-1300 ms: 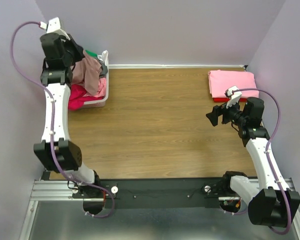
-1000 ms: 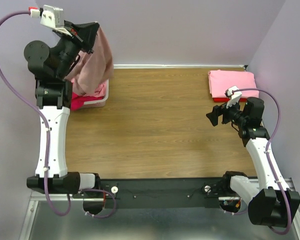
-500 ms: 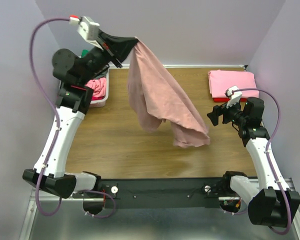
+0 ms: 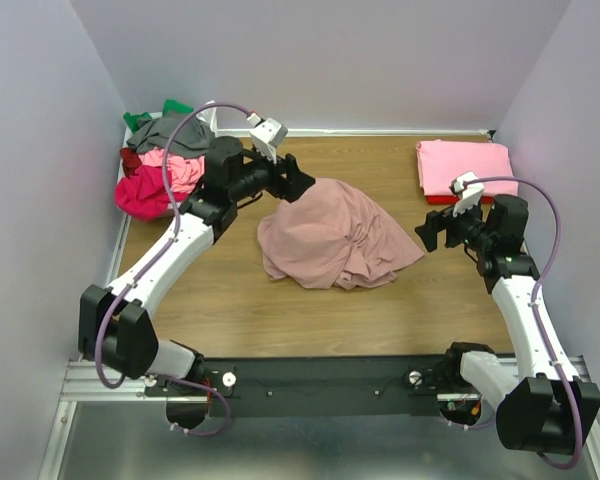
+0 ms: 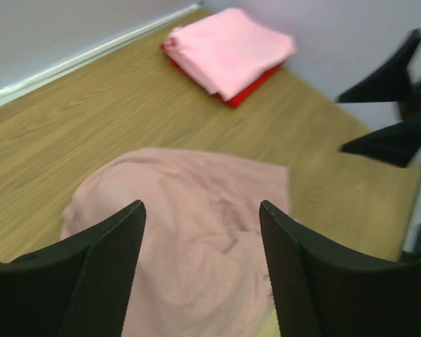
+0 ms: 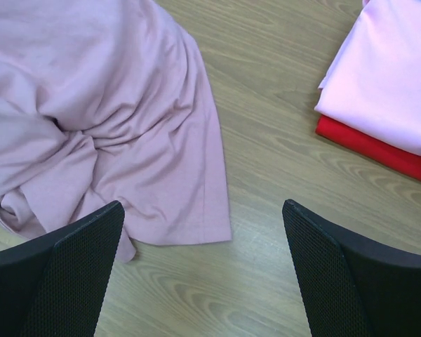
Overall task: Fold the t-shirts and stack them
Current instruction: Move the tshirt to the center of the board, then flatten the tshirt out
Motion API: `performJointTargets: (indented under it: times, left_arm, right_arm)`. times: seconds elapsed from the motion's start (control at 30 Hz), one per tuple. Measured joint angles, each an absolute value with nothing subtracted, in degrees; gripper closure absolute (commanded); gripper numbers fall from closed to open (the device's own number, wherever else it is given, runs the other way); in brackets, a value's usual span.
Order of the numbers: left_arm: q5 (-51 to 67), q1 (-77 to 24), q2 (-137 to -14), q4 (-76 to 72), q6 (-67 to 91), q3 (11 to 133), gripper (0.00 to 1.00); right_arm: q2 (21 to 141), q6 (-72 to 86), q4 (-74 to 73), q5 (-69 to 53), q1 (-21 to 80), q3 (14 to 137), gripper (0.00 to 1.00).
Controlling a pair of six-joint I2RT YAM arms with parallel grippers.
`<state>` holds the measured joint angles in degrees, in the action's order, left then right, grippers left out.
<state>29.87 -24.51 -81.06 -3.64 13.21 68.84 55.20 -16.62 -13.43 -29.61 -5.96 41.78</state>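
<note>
**Left hand** (image 4: 296, 181): fingers spread wide with nothing between them. It hangs over the far-left edge of the dusty-pink heap. It does not touch the cloth.

**Right hand** (image 6: 203, 210): fingers at full spread, empty. It sits above bare wood at the right side, pointing toward the heap and apart from it.

**Dusty-pink t-shirt** (image 4: 330, 240): one crumpled mound in the middle of the worktop (image 4: 280, 310), print not visible. Its right hem lies flat in a straight edge toward the right hand. Its near-left part is bunched into folds.

**Folded pale-pink t-shirt** (image 4: 462, 165): squared off in the far-right corner. It lies on top of a folded red t-shirt (image 6: 368, 146), whose edge shows along the near side. The stack lies close to the right wall and well apart from the heap.

**Pile of loose t-shirts** (image 4: 158, 168): green, grey, pink and bright pink, jumbled in the far-left corner against the left wall.

**Open room**:
- A broad band of bare wood between the heap and the near edge.
- A strip between the heap and the folded stack.
- A strip along the far wall behind the heap.
- A clear patch left of the heap under the left arm.
</note>
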Motion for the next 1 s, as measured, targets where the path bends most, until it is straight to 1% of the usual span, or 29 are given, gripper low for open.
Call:
performJointTargets:
  times: [0.07,0.23,0.27,0.33,0.43,0.5,0.63,0.7,0.87,1.0]
  left_arm:
    - [25.58,-24.51,-79.42,-2.26,10.35,67.75,0.13]
    - [14.0,-24.51,-70.32,-0.64,3.46,65.1,0.08]
    - [12.62,-24.51,-66.17,-0.86,2.48,64.18,0.07]
    - [10.28,-24.51,-61.56,-1.8,1.08,61.04,0.05]
    - [7.66,-24.51,-56.55,-2.42,-0.08,54.5,0.04]
    - [6.44,-24.51,-55.37,-2.09,-0.4,50.87,0.02]
    - [3.99,-24.51,-53.08,-0.84,-0.43,43.13,0.02]
    - [3.25,-24.51,-51.48,-0.3,-0.43,41.39,0.02]
    - [2.5,-24.51,-48.38,-2.13,-0.43,41.25,0.02]
    - [3.09,-24.51,-48.66,-2.9,-0.43,41.39,0.02]
  right_arm:
    - [55.2,-16.91,-13.43,-30.13,-5.98,41.6,0.0]
    - [55.2,-21.04,-15.94,-38.09,-5.98,40.82,0.0]
    - [55.2,-22.79,-17.12,-41.1,-5.98,40.45,0.0]
    - [55.18,-26.04,-19.09,-45.89,-5.98,39.66,0.0]
    - [55.18,-32.25,-23.35,-53.1,-5.98,37.74,0.0]
    - [55.2,-35.64,-26.04,-56.36,-6.0,36.97,0.0]
    - [56.18,-39.79,-28.45,-59.33,-6.0,36.86,0.0]
    - [57.17,-41.23,-29.28,-59.92,-6.0,36.86,0.0]
    - [58.89,-43.62,-30.28,-60.07,-6.0,36.69,0.0]
    - [59.33,-45.3,-31.4,-60.1,-6.0,36.42,0.0]
